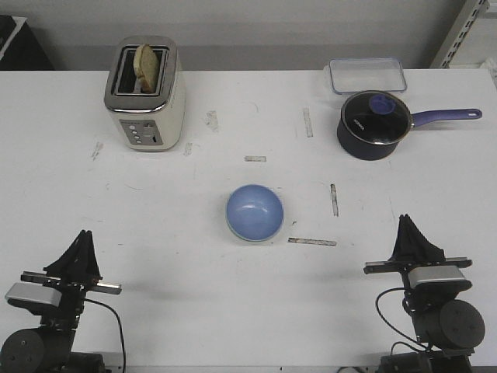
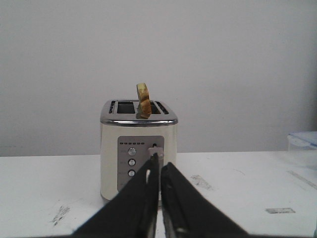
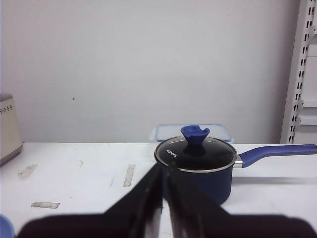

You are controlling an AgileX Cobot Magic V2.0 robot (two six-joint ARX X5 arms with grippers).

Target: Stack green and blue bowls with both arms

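Both arms are at the near edge of the white worktop, well back from the blue bowl, one off to each side of it. The left pincer has its tips pressed together with nothing between them, and the right pincer is the same, closed on nothing. The blue bowl is out in the open middle of the worktop, mouth up. A thin pale greenish rim peeks out under its near edge, so the green bowl looks to be nested underneath, but it's almost totally covered and hard to make out. In the right wrist view only a sliver of the blue bowl shows at the corner, cut off by the frame. A few strips of worn tape lie around the bowl. Farther back and to the left of the bowl is a cream toaster with a slice of bread sticking out of a slot. Back and to the right of the bowl is a dark blue saucepan with a glass lid, and just behind it a clear lidded container, partly blocked by the pan.
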